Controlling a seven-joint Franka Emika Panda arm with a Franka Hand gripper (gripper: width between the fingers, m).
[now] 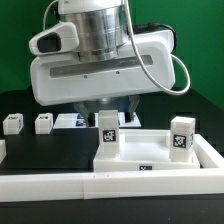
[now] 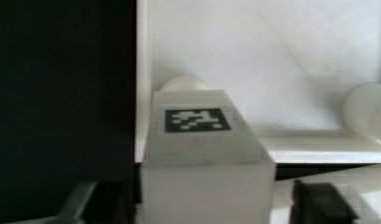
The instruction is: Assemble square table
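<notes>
The white square tabletop [image 1: 140,160] lies flat on the black table, at the exterior view's right. Two chunky tagged legs stand upright on it, one near its left corner [image 1: 107,135] and one at its right [image 1: 181,136]. My gripper [image 1: 110,110] hangs over the left leg. In the wrist view this leg [image 2: 199,130] stands between my fingers [image 2: 77,200], with a dark gap on each side, so the gripper [image 2: 201,205] is open around it. The other standing leg [image 2: 368,112] shows at the edge. Two loose legs [image 1: 12,124] [image 1: 44,123] lie at the back left.
A long white L-shaped rail [image 1: 90,184] runs along the front and up the right side [image 1: 208,152] of the tabletop. The marker board [image 1: 68,120] lies at the back to the right of the loose legs. The black table surface [image 1: 45,155] lies left of the tabletop.
</notes>
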